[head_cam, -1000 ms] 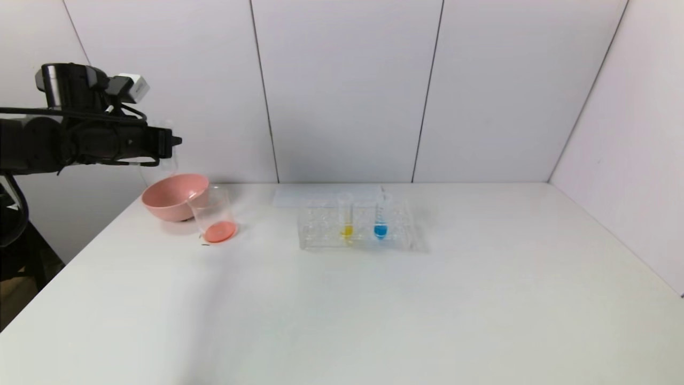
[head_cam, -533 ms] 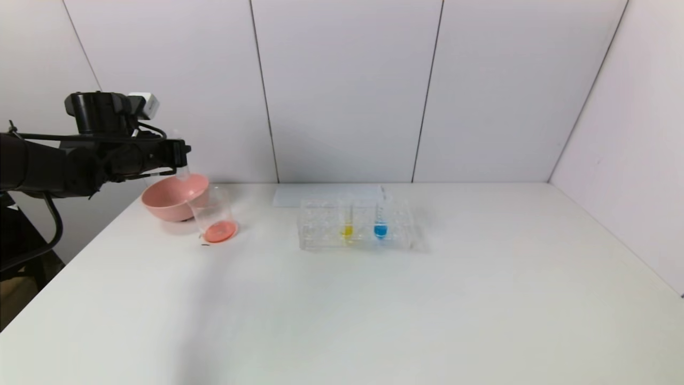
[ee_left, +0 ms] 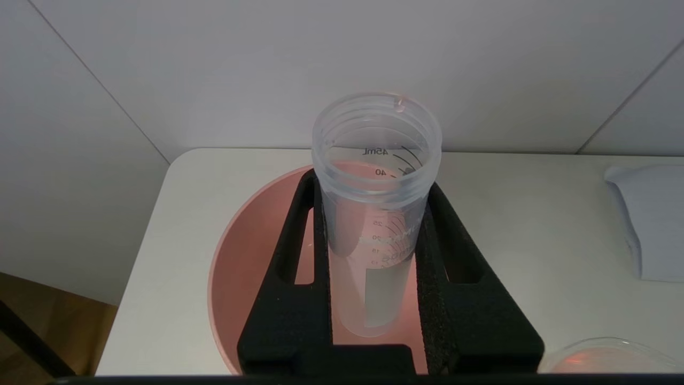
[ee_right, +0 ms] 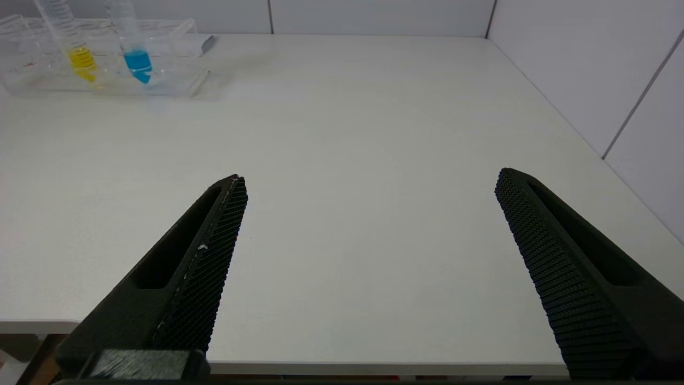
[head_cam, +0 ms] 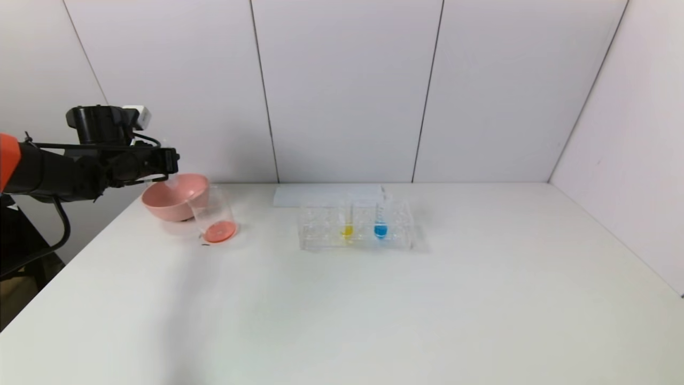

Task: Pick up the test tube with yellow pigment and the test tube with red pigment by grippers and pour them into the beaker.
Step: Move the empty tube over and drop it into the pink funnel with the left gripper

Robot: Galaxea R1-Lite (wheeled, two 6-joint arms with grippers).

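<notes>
The left gripper [ee_left: 374, 267] hung over the pink bowl [head_cam: 172, 199] at the table's [head_cam: 374, 310] far left corner, its two black fingers [ee_left: 291, 278] clamped on an empty clear tube [ee_left: 374, 214] — the test tube with red pigment, no liquid visible in it. The tube stood mouth-up in the left wrist view, its graduated wall between the pads and the bowl's pink inside below it. Just beside the bowl stood the beaker [head_cam: 214, 216], a red-orange pool on its bottom. The test tube with yellow pigment [head_cam: 347, 219] stood upright in the clear rack [head_cam: 355, 232], next to a blue-liquid tube [head_cam: 380, 218]. The right gripper [ee_right: 368, 224] hovered near the table's front edge, spread wide and holding nothing — well apart from the rack.
</notes>
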